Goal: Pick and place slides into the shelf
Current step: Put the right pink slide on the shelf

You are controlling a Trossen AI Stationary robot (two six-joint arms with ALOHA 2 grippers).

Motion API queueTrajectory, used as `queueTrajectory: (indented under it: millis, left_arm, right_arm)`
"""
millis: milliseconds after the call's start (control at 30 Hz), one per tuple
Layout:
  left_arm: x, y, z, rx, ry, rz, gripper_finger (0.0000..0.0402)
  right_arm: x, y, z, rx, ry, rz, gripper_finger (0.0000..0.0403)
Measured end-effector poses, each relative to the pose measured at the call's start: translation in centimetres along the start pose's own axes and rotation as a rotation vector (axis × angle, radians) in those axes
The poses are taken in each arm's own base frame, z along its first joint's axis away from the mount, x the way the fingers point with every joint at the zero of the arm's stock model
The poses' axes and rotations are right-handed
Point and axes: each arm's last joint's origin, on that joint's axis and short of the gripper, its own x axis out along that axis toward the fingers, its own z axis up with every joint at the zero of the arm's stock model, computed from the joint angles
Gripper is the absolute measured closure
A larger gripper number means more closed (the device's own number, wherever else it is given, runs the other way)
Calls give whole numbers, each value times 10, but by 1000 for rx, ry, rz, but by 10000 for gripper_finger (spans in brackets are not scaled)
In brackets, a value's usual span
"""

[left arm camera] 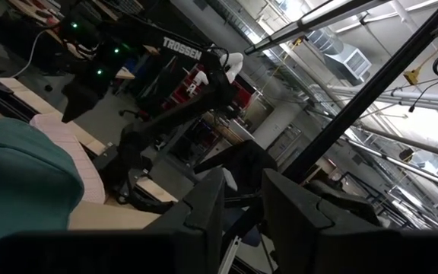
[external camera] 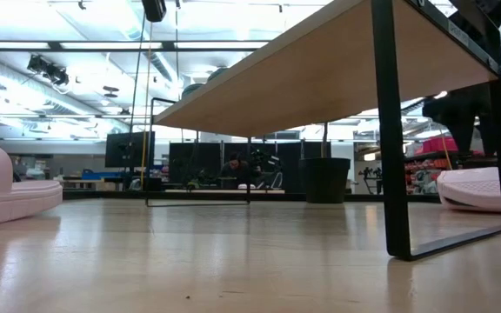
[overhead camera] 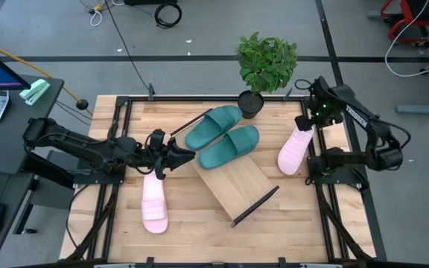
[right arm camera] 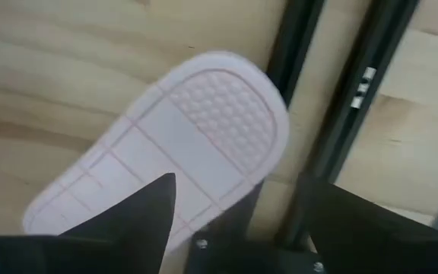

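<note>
The shelf (overhead camera: 237,182) is a light-wood board on black end bars and lies askew mid-table. Both teal slides (overhead camera: 222,136) rest side by side on its far end. One pink slide (overhead camera: 153,202) lies on the tabletop near the left side. The other pink slide (overhead camera: 295,149) lies at the right edge with its patterned sole (right arm camera: 204,129) facing up. My right gripper (overhead camera: 304,125) hovers open over that slide's far end, with its fingers (right arm camera: 154,213) well above it and clear of it. My left gripper (overhead camera: 187,153) sits by the shelf's far-left bar, fingers slightly apart and holding nothing.
A potted plant (overhead camera: 265,63) stands at the table's far edge, just beyond the teal slides. Black frame rails (right arm camera: 356,99) run along the table's right edge beside the pink slide. In the low view the shelf's board (external camera: 320,78) stands raised on its black bar (external camera: 390,130).
</note>
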Motion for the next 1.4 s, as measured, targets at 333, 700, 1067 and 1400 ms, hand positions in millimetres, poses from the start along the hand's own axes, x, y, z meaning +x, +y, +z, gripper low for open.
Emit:
queueTrajectory:
  millis: [333,700,1067,1400]
  left_arm:
    - [0,0,0,3,-1,0,302]
    - [0,0,0,3,-2,0,301]
    - [0,-1,0,-2,1,-3,302]
    - [0,-1,-1,-2,3,-5,305]
  right_arm:
    - [6,-1,10,102,-31,-58,121]
    - [25,-1,6,196,9,-25,121]
    - [36,-5,2,247,12,-108,122]
    - [41,0,-1,272,29,-58,122]
